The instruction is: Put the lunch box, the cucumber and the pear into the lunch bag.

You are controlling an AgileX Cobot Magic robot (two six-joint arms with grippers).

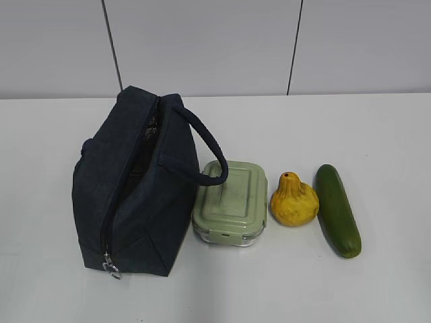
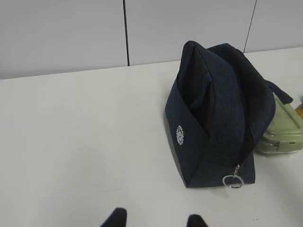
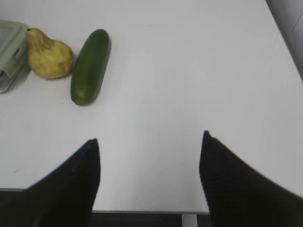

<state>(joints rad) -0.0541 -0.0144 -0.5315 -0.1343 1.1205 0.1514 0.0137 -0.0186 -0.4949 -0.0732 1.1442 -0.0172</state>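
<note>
1. Both arms are sitting back near the surface edge; neither tool is showing in the exterior view, nothing gripped.
2. Left tool (image 2: 154,220): only two dark fingertips are peeking in at the bottom of its wrist view, spaced apart, so reading as part open, empty.
3. Right tool (image 3: 149,177): fingers spread wide, empty, hanging over bare surface (image 3: 189,71).
4. Lunch bag (image 2: 215,113) is lying ahead and to the right of the left tool, well apart from it, near end with the silver ring pull (image 2: 232,180) facing the tool. Exterior view is showing the zipper parted along the top, mouth only a narrow slit, handle (image 1: 202,145) drooping onto the lunch box (image 1: 231,200).
5. Lunch box is touching the bag's far side from the left tool; for the right tool it is ahead and far left, at the frame edge.
6. Pear (image 3: 47,54) is ahead-left of the right tool, well apart; cucumber (image 3: 90,66) is just beside the pear, on the side nearer the tool.
7. Judging the step as first approach, nothing packed yet.
8. Doing it well probably means: left tool spreading the bag mouth and lifting the handle off the box first; right tool taking the box across its short sides, level.
9. Risk: slit too narrow for the box, bag tipping.
</note>
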